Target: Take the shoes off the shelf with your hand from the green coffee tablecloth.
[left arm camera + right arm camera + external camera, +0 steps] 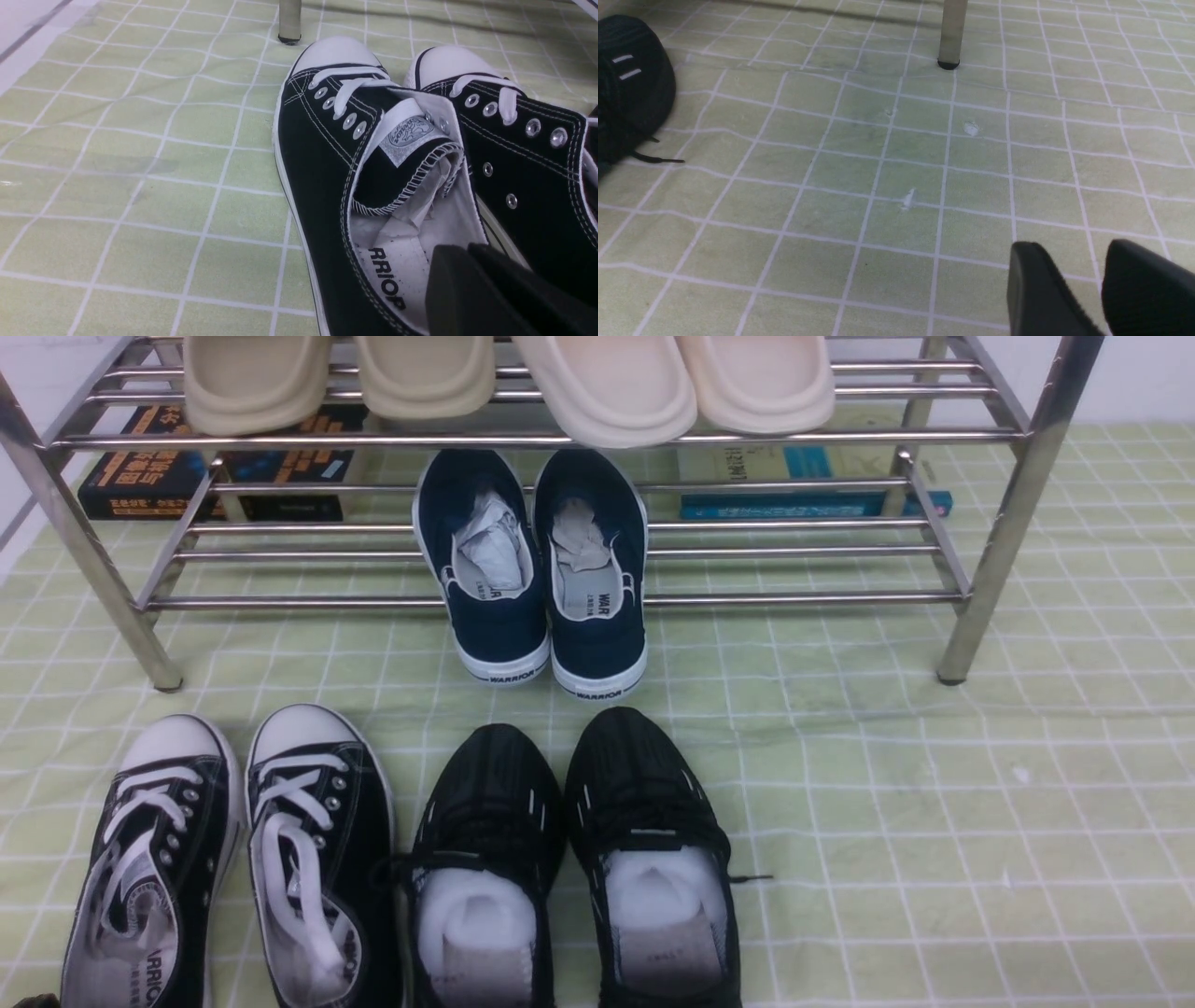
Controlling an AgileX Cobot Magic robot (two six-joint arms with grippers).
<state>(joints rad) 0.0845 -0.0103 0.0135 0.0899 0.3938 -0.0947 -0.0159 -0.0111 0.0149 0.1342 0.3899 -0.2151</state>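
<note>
The black canvas shoes (308, 821) with white laces and toe caps lie side by side on the green checked tablecloth (934, 784), front left, in front of the silver shelf (794, 600). In the left wrist view they fill the right half (327, 154). My left gripper (467, 249) hangs over the heel opening of the left shoe, by its inner rim, fingertips pressed together with nothing seen between them. My right gripper (1076, 247) is slightly open and empty, low over bare cloth (901, 154). Neither gripper shows clearly in the front view.
Navy slip-ons (532, 579) sit on the shelf's lower tier, heels over its front bar. Black mesh running shoes (579, 840) stuffed with paper lie right of the canvas pair. Beige slippers (597, 383) are on the top tier, books (149, 476) behind. A shelf leg (951, 32) stands ahead of the right gripper.
</note>
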